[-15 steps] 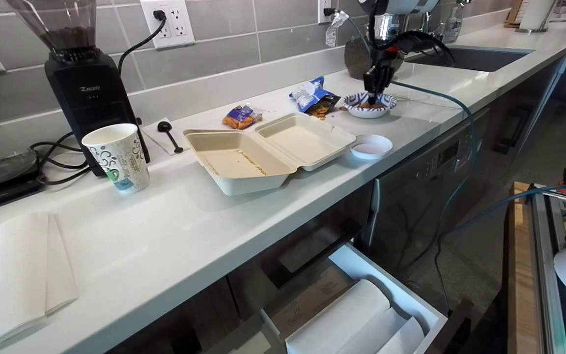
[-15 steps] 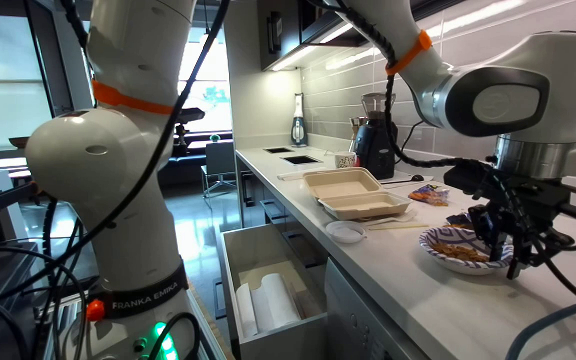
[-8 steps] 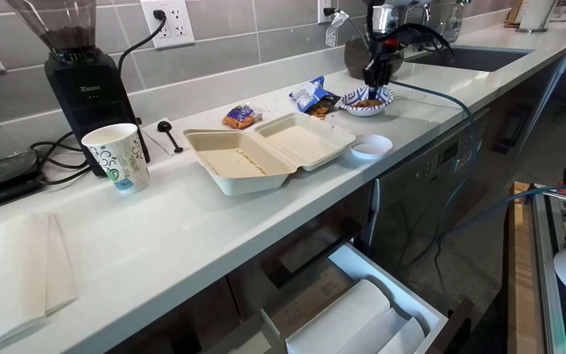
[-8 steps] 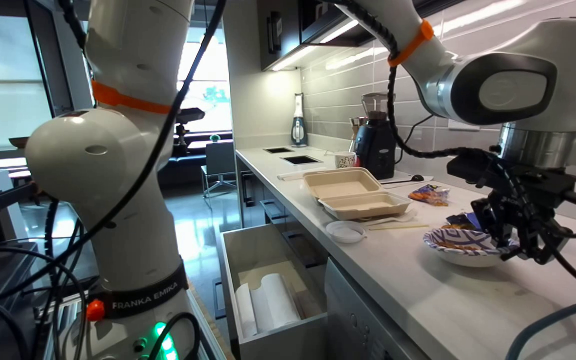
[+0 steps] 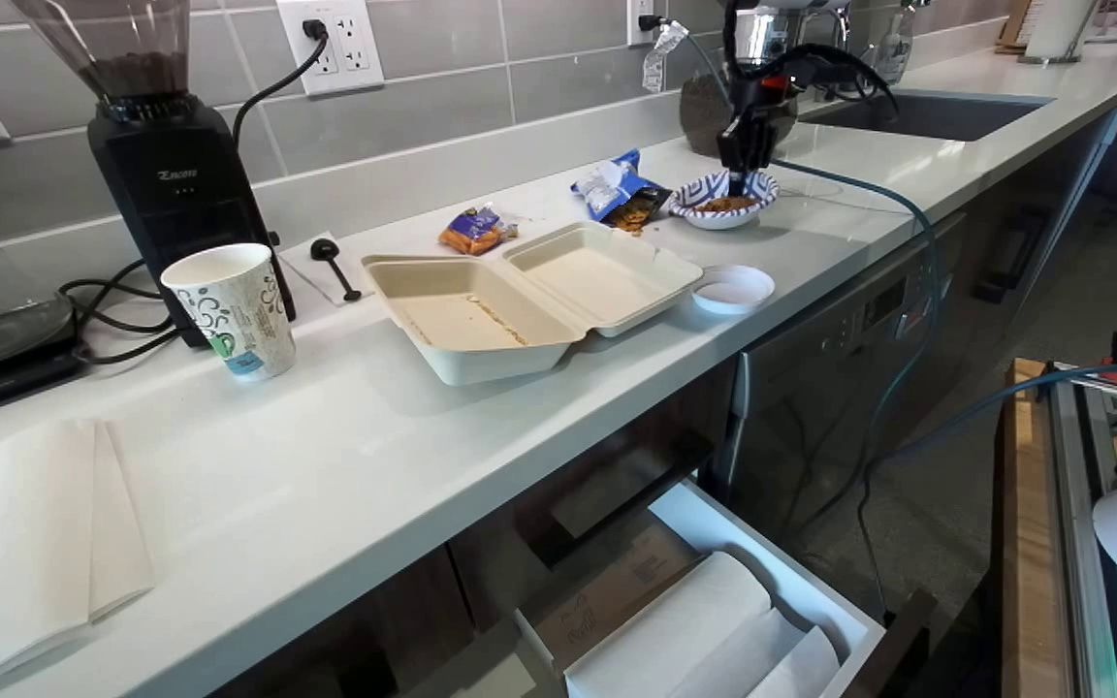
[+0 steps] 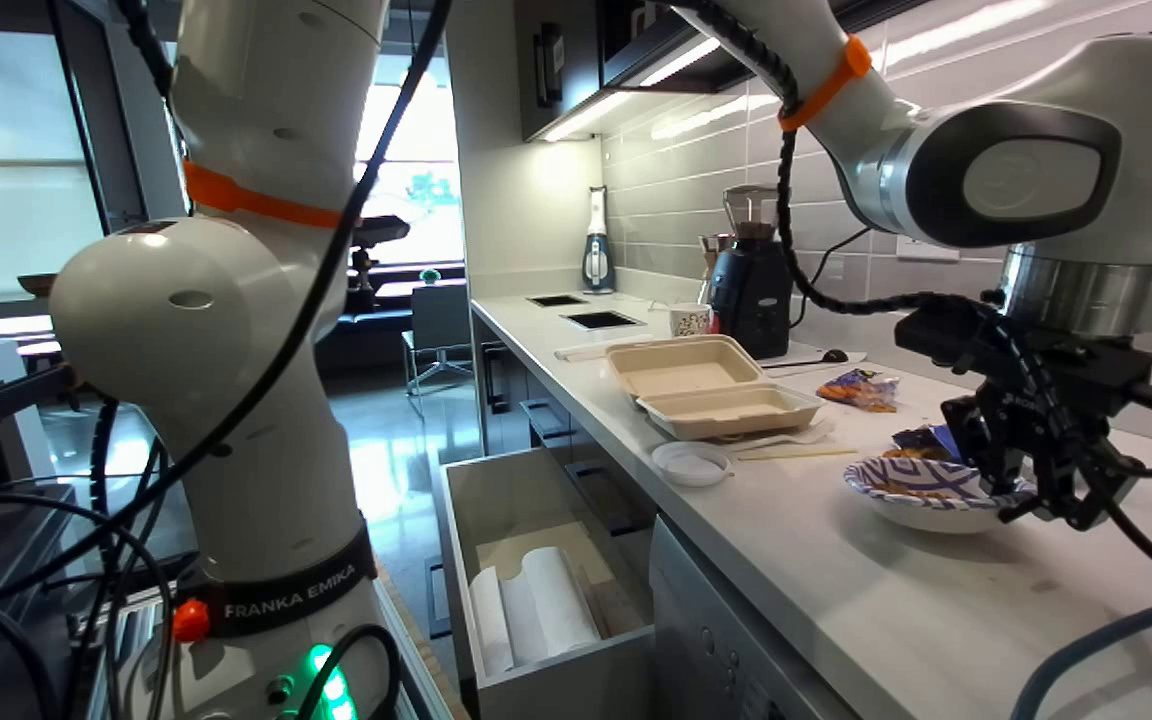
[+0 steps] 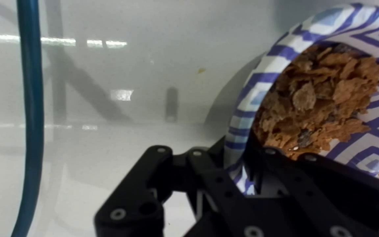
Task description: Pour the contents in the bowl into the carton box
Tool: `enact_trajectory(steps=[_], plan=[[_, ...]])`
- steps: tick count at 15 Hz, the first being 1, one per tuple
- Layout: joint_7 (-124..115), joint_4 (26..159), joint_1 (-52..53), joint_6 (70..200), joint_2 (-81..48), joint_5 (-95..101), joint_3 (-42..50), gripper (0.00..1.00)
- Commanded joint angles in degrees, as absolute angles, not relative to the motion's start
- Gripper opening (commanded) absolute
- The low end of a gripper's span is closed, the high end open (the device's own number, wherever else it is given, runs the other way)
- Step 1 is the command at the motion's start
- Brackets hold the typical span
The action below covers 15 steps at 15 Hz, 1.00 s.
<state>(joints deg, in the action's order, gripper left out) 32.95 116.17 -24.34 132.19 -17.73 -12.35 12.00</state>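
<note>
The blue-and-white bowl (image 7: 373,52) is gripped at its near rim in the wrist view, the rim pinched between the two black fingers of my gripper (image 7: 236,152). One finger is inside the bowl, the other outside. The contents, brown-orange flakes (image 7: 321,102), lie heaped in it. In both exterior views the bowl (image 6: 936,518) hangs tilted a little and seems just off the counter, a shadow beneath it. My gripper (image 5: 737,182) comes down on its far side. The beige carton box (image 5: 486,364) stands open with both halves facing up, nearer the coffee grinder, a few crumbs in one half.
A blue snack packet (image 5: 617,189) with spilled pieces lies beside the bowl. A small packet (image 5: 477,231) sits behind the box, a white lid (image 5: 733,291) in front. Paper cup (image 5: 234,310) and grinder (image 5: 180,194) stand beyond. A drawer (image 6: 556,560) is pulled out below.
My gripper has shut on the bowl's rim, then risen slightly, bringing the bowl up and tilting it a little. Over the last half second hardly anything has moved.
</note>
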Motion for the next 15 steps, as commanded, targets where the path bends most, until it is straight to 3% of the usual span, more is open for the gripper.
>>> enact_trajectory(steps=[1,4,7,13,15], plan=[[33.99,115.57,-25.26,130.59,-18.91,-13.74,11.36,0.37],[33.8,115.16,-25.45,130.77,-19.66,-14.17,11.19,0.58],[33.8,114.6,-25.64,130.28,-20.15,-14.58,11.01,0.66],[33.66,112.67,-26.37,129.78,-20.78,-15.43,10.82,0.57],[33.63,111.77,-26.66,129.55,-21.05,-15.83,10.83,0.46]])
